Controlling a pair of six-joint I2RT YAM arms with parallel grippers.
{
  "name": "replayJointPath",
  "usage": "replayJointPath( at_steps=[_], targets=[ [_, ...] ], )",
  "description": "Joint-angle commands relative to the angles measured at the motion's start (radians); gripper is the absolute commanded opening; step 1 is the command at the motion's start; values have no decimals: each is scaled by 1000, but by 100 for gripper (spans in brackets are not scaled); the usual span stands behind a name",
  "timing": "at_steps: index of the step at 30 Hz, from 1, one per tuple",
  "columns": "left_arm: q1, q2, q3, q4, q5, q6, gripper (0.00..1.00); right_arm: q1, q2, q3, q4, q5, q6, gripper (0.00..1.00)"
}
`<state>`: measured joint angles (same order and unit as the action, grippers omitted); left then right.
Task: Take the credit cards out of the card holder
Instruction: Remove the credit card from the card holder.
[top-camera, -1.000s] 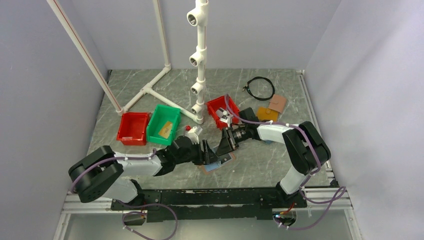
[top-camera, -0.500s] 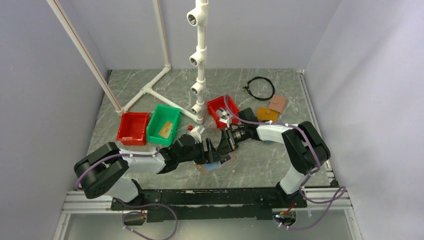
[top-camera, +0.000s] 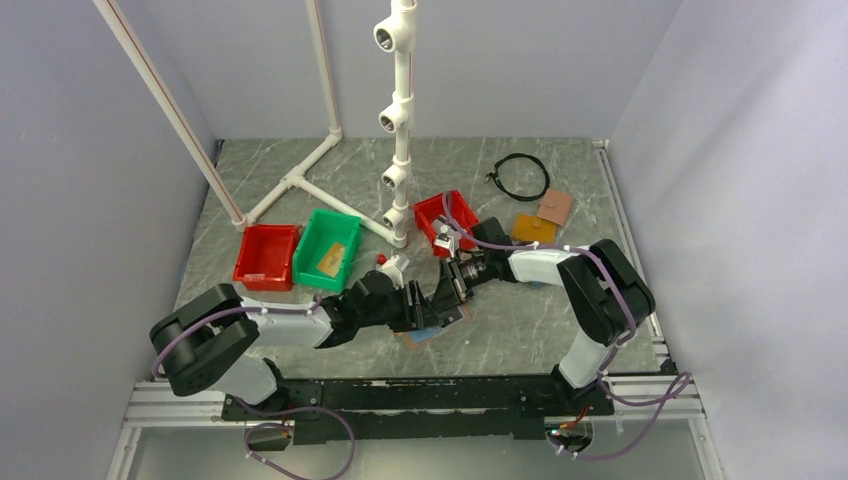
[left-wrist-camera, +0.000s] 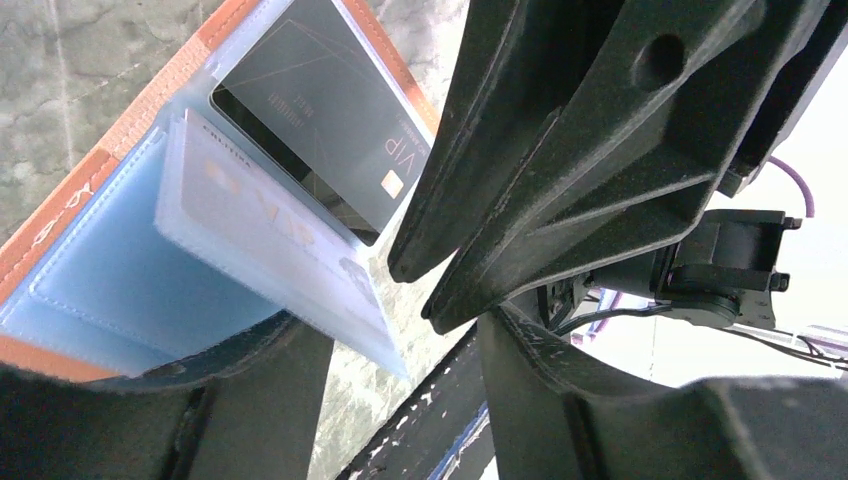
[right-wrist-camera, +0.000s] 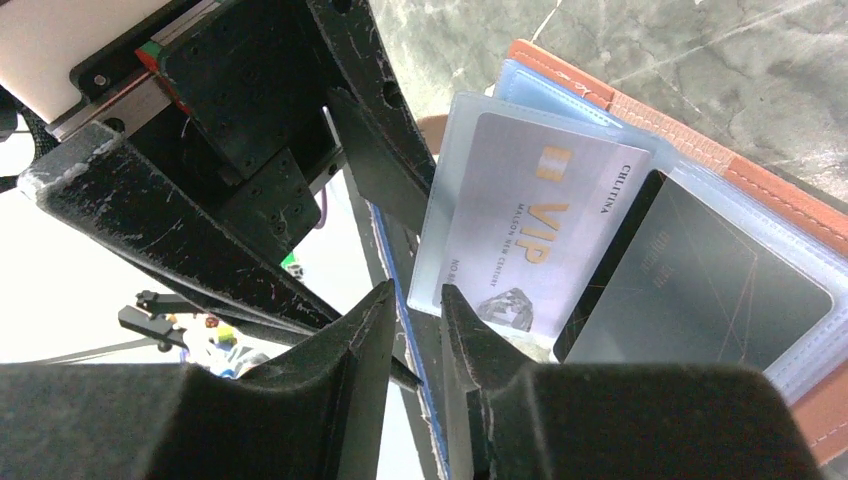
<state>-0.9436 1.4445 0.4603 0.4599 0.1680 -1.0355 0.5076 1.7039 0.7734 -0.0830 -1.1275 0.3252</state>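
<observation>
card holder (right-wrist-camera: 770, 195) open, long axis diagonal, grey-white card (right-wrist-camera: 530, 230) tilted up; left claw (left-wrist-camera: 395, 345) apart, right claw (right-wrist-camera: 417, 300) unclear

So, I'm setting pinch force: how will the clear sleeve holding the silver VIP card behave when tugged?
Probably floppy: the sleeve is thin clear film. Its glossy face likely slips. The silver card inside should stiffen it.

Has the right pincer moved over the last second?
Barely. The right pincer has stayed almost in place, by the card holder.
</observation>
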Motion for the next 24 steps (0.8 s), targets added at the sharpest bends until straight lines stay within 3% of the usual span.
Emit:
replayJointPath(
  at_steps=[1, 10, 13, 14, 16, 17, 24],
  targets=[
    [10, -17, 8, -83, -116, 0, 55, 20, -14, 37, -22, -87, -5, 27],
    [10, -39, -51, -95, -165, -35, 48, -19, -78, 69, -114, 88, -130, 29],
    [12, -44, -76, -76, -188, -49, 35, -26, -99, 67, -125, 116, -172, 29],
    [13, -45, -80, -69, -196, -48, 27, -26, -101, 68, -131, 115, -194, 30],
    [15, -46, -88, -48, -198, -31, 3, -27, -98, 78, -159, 100, -264, 32],
    [17, -48, -91, -41, -196, -21, 0, -29, -90, 88, -179, 85, -303, 34],
    [17, -92, -154, 168, -148, 115, 0, -46, -41, 98, -231, -5, -418, 39]
  ],
)
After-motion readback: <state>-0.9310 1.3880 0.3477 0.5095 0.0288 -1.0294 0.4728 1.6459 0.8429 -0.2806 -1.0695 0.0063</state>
